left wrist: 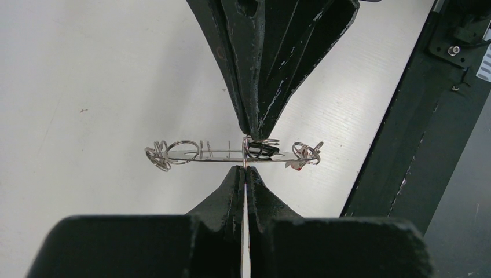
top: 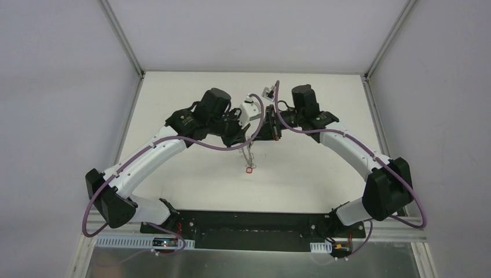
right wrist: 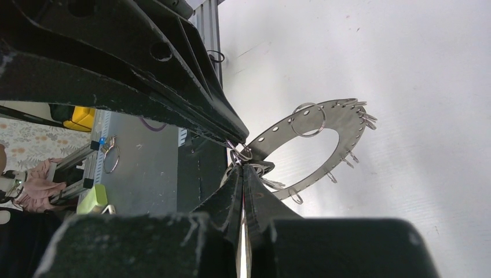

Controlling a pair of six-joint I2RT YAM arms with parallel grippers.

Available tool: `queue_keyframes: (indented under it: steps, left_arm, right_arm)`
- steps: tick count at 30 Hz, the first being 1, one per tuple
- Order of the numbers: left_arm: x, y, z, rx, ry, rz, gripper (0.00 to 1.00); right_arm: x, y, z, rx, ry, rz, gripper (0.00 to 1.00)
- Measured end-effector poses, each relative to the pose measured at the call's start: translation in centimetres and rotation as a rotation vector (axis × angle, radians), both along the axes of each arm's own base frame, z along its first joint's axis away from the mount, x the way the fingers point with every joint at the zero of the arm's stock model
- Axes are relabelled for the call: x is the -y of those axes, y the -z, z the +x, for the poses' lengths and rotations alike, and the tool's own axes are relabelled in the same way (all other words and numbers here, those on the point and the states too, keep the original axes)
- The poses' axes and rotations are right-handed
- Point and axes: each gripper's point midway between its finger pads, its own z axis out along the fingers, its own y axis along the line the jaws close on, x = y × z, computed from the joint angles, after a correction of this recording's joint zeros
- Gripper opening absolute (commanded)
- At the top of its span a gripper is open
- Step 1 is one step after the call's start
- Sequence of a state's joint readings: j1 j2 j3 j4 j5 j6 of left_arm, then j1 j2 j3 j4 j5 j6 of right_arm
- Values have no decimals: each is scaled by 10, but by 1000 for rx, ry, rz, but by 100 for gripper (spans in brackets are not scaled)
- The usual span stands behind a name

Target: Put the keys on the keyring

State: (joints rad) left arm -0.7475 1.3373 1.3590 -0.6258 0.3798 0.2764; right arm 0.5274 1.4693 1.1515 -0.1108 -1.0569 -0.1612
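The keyring (top: 250, 155) hangs in the air over the middle of the table, just below both grippers. In the left wrist view the keyring (left wrist: 214, 155) is edge-on, with wire loops along its rim. My left gripper (left wrist: 246, 169) is shut on a thin wire loop at that rim. Opposite it, my right gripper (left wrist: 252, 136) is shut at the same spot. In the right wrist view the keyring (right wrist: 341, 119) shows its flat holed face, with my right gripper (right wrist: 242, 166) and left gripper (right wrist: 244, 143) meeting at its near edge. A red-headed key (top: 250, 170) dangles lowest. A black-headed key (left wrist: 269, 152) lies against the ring.
The black base rail (top: 243, 223) runs along the table's near edge. Aluminium frame posts (top: 124, 40) and grey walls border the white table (top: 191, 174). Off the table, a loose ring (right wrist: 112, 159) and a yellow item (right wrist: 78, 119) show in the right wrist view.
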Motion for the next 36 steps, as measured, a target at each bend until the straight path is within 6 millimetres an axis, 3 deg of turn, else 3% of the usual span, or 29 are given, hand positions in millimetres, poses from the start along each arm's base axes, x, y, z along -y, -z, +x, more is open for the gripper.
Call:
queue_keyframes:
  steps: [19,36]
  left_arm:
    - [-1,-1,5,18,-20,6,0]
    - [0,-2,8,29,-23,0,0]
  right_arm:
    - [-3,12,8,-31,61,-48,0]
    - [0,9,10,-42,57,-32,0]
